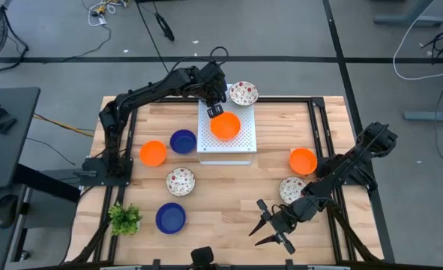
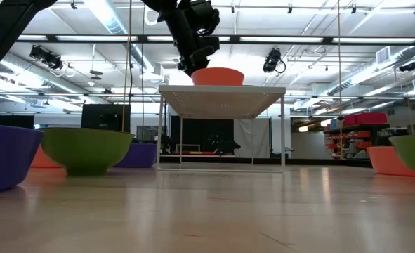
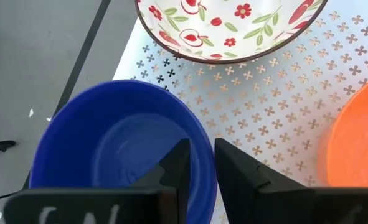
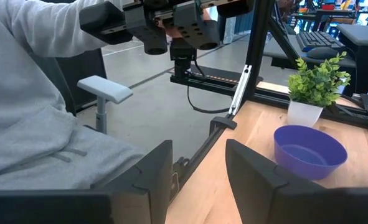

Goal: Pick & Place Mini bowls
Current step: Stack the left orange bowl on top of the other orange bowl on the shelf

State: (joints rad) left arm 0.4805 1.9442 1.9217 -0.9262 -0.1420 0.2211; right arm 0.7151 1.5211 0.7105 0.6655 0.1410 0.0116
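1. Where the bench [image 1: 228,195] comes nearest, the right end effector [image 1: 260,223] hangs over its right part. Its two fingers stand wide apart and nothing is between them.
2. At the same near edge, on the left, a small green plant [image 1: 124,219] stands at the corner. The near blue bowl [image 1: 170,217] sits just beside it.
3. One step farther, the left speckled bowl [image 1: 180,181] lies alone on the wood. The right speckled bowl [image 1: 291,190] lies partly under the right arm.
4. Farther again, the right orange bowl [image 1: 303,160] sits near the right rail. On the left side, the left orange bowl [image 1: 153,153] and the middle blue bowl [image 1: 182,141] sit close to each other, and the blue one is just beside the white perforated board [image 1: 236,146].
5. This board is a little raised table on thin legs, standing on the far middle of the bench. The board orange bowl [image 1: 225,126] rests on its top.
6. At the far left corner of the board, the left end effector [image 1: 216,111] is down over the board blue bowl [image 3: 121,143]. One finger is inside the bowl and the other is outside, so the rim passes between them. The fingers are a little apart, with a narrow gap showing, and the bowl rests on the board.
7. Farthest, the far speckled bowl [image 1: 243,93] sits at the far edge of the board.
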